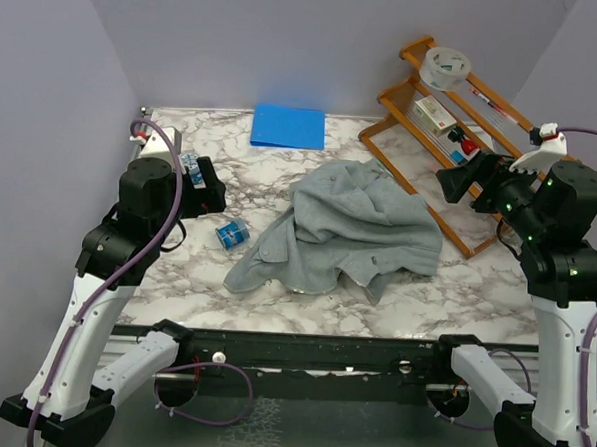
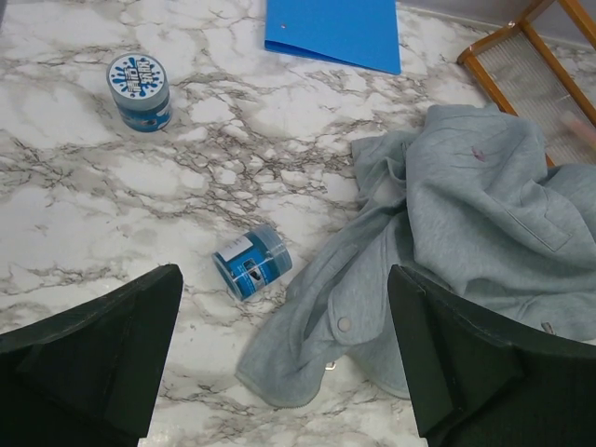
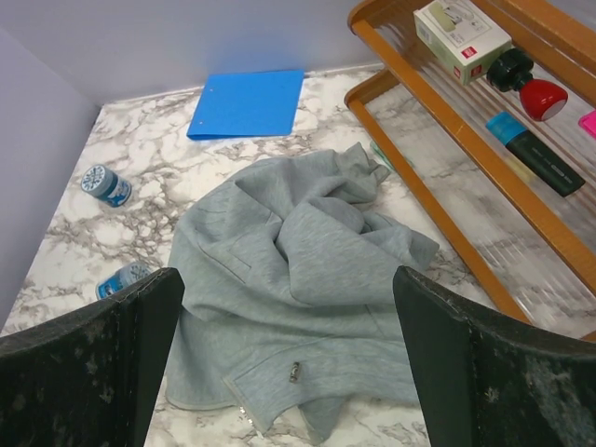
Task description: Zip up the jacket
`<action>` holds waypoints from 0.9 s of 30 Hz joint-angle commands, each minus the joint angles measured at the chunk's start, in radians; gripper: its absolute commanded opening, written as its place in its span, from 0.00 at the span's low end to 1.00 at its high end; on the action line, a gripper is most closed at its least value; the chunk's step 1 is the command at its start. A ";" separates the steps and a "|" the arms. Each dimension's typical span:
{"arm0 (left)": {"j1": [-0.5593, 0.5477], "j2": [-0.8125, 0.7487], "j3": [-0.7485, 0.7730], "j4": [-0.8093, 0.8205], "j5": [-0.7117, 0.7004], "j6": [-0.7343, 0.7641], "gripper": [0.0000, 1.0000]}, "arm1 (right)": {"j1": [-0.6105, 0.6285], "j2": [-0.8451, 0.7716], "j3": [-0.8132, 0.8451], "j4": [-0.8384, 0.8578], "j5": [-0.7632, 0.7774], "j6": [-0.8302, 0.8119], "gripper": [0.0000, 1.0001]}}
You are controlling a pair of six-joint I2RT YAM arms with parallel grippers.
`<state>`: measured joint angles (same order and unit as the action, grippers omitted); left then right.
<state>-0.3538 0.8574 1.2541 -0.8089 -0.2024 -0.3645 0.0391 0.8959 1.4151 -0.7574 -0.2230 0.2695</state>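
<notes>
The grey-green jacket [image 1: 353,226] lies crumpled in a heap on the middle of the marble table. It also shows in the left wrist view [image 2: 466,242] and the right wrist view [image 3: 298,279]. A small metal zipper pull [image 3: 295,372] lies on its near flap, with zipper teeth along that flap's edge. A snap button [image 2: 344,323] shows on a flap. My left gripper [image 2: 284,372] is open and empty, raised above the table left of the jacket. My right gripper [image 3: 289,372] is open and empty, raised to the right of the jacket.
A blue folder [image 1: 289,126] lies flat at the back. One blue jar [image 1: 232,234] lies on its side just left of the jacket; another [image 1: 190,166] stands by the left arm. A wooden rack [image 1: 454,132] with small items stands at the back right.
</notes>
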 commanded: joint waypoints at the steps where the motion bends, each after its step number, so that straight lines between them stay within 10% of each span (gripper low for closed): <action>1: 0.000 -0.015 -0.012 0.016 -0.006 0.017 0.99 | -0.005 0.000 -0.017 -0.016 -0.038 0.003 1.00; 27: 0.000 -0.026 -0.270 0.248 0.079 0.000 0.99 | 0.006 0.026 -0.400 0.067 -0.100 0.144 1.00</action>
<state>-0.3538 0.8070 1.0187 -0.6659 -0.2066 -0.3588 0.0391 0.9222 1.0721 -0.7376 -0.3325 0.3771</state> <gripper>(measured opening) 0.986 0.985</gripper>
